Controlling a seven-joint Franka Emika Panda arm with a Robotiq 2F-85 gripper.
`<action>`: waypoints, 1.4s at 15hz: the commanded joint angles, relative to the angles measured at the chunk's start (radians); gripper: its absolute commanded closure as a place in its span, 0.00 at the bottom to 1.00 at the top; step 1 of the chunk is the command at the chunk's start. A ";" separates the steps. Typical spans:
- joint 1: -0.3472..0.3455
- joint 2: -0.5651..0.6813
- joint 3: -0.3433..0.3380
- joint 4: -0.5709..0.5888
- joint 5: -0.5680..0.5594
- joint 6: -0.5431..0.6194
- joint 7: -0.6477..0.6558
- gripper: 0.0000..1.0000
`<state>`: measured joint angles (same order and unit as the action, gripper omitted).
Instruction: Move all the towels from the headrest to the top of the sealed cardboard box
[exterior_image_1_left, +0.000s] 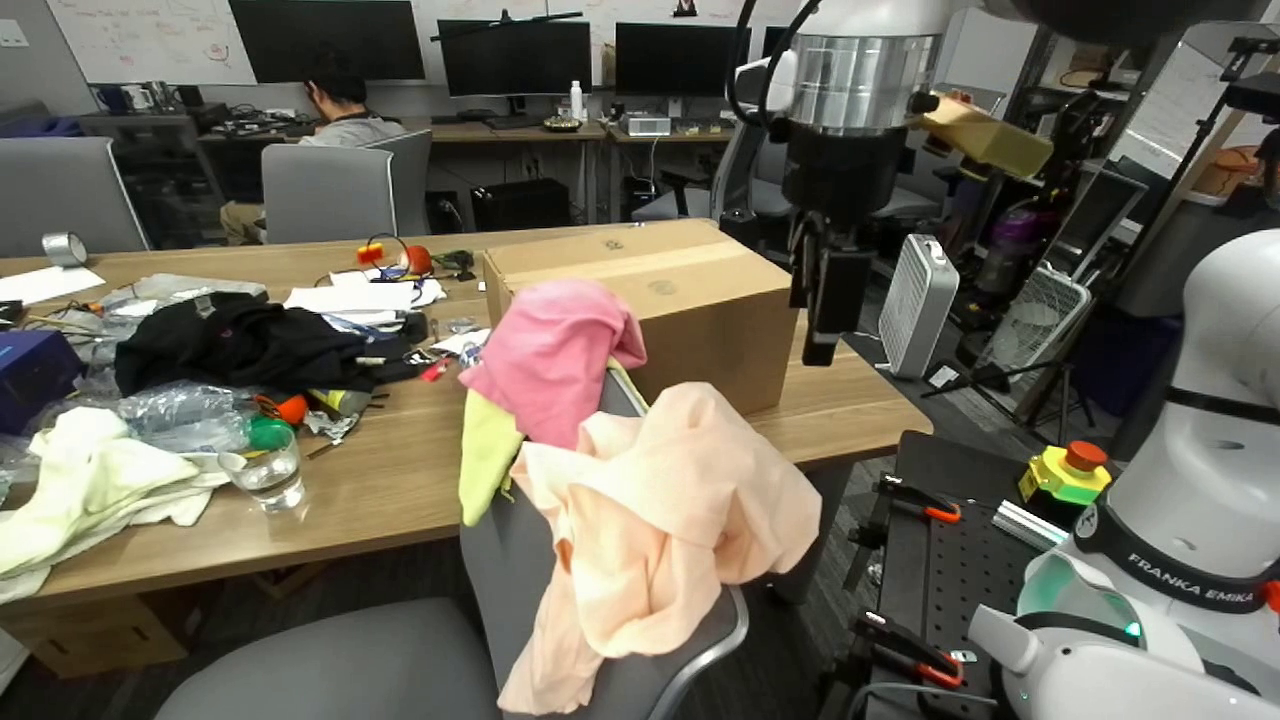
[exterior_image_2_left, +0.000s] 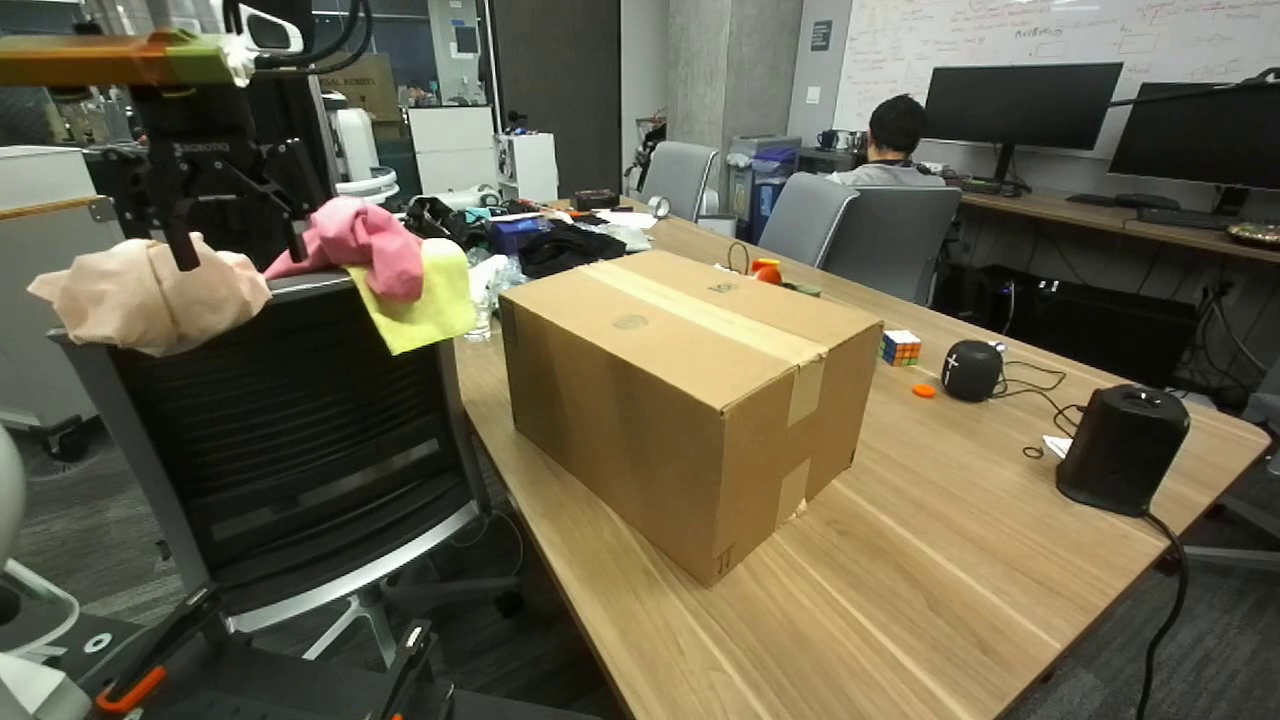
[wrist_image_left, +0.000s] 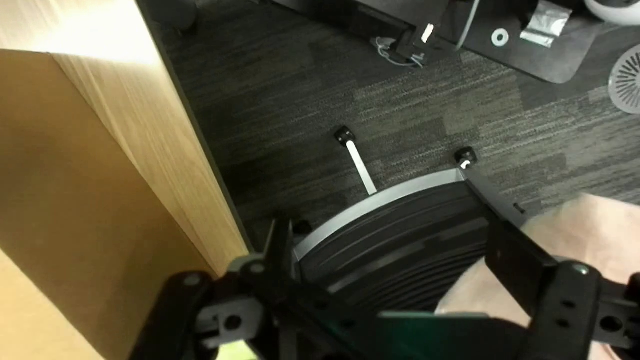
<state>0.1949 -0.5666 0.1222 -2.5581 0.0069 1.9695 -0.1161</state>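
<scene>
A peach towel (exterior_image_1_left: 670, 510) (exterior_image_2_left: 150, 295), a pink towel (exterior_image_1_left: 555, 350) (exterior_image_2_left: 365, 245) and a yellow towel (exterior_image_1_left: 485, 450) (exterior_image_2_left: 425, 300) lie over the top of the grey chair's back (exterior_image_2_left: 280, 420). The pink towel partly covers the yellow one. The sealed cardboard box (exterior_image_1_left: 640, 270) (exterior_image_2_left: 690, 330) stands on the table with nothing on its top. My gripper (exterior_image_1_left: 815, 330) (exterior_image_2_left: 241, 250) is open and empty, pointing down on the rear side of the chair back. In the wrist view, the chair back shows between the fingers (wrist_image_left: 390, 240), with the peach towel (wrist_image_left: 590, 235) at the right finger.
The wooden table (exterior_image_2_left: 950, 560) bears a glass of water (exterior_image_1_left: 270, 475), a black cloth (exterior_image_1_left: 250, 345), a cream cloth (exterior_image_1_left: 90, 480) and clutter. Black speakers (exterior_image_2_left: 1120, 450) stand beyond the box. The robot's black base stand (exterior_image_1_left: 960, 560) is near the chair.
</scene>
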 joint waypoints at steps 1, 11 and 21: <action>0.028 0.015 0.041 -0.020 0.049 0.110 0.072 0.00; 0.119 0.063 0.140 -0.009 0.096 0.206 0.163 0.00; 0.174 0.108 0.186 -0.006 0.147 0.301 0.184 0.00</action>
<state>0.3565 -0.4807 0.2936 -2.5802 0.1345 2.2152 0.0506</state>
